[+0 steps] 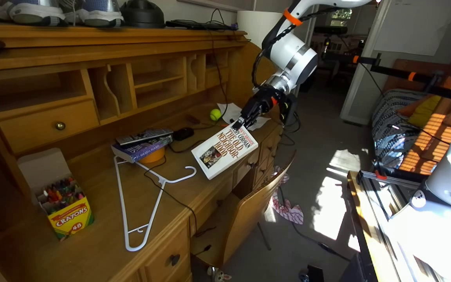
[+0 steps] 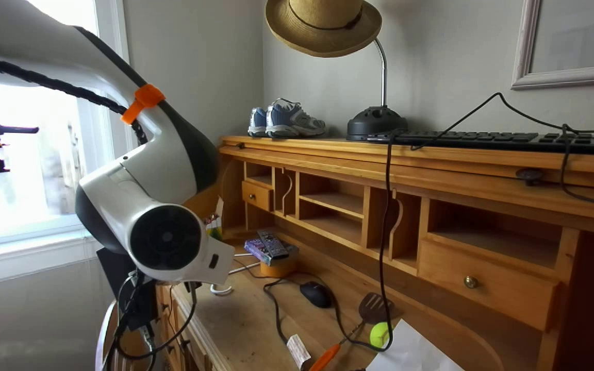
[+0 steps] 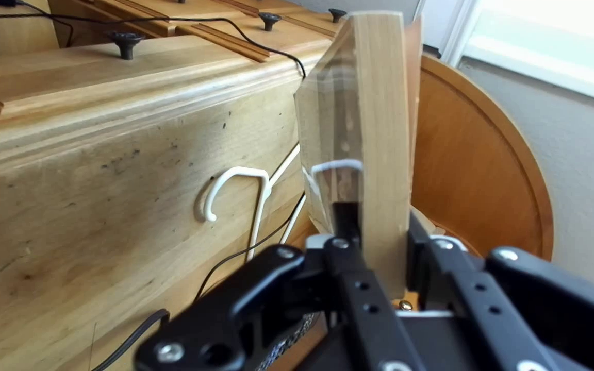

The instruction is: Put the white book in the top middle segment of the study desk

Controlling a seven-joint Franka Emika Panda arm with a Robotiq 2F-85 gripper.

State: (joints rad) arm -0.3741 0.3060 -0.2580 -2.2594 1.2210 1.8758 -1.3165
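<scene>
The white book (image 1: 225, 152) hangs tilted from my gripper (image 1: 239, 123), above the front edge of the study desk (image 1: 100, 246). Its cover shows in an exterior view. In the wrist view, the book's page edges (image 3: 383, 134) stand between the two black fingers (image 3: 382, 242), which press on both sides. The top middle segment (image 1: 158, 70) is the open upper shelf in the hutch, away from the gripper, and shows bare. It also shows in an exterior view (image 2: 334, 200), where the arm hides the gripper and the book.
A black cable (image 2: 385, 226) hangs before the hutch. A white hanger (image 1: 163, 181), a book stack with a remote (image 1: 141, 147), a crayon box (image 1: 71, 215), a mouse (image 2: 316, 294) and a tennis ball (image 1: 215, 114) lie on the desk. A wooden chair (image 1: 245, 211) stands at its front.
</scene>
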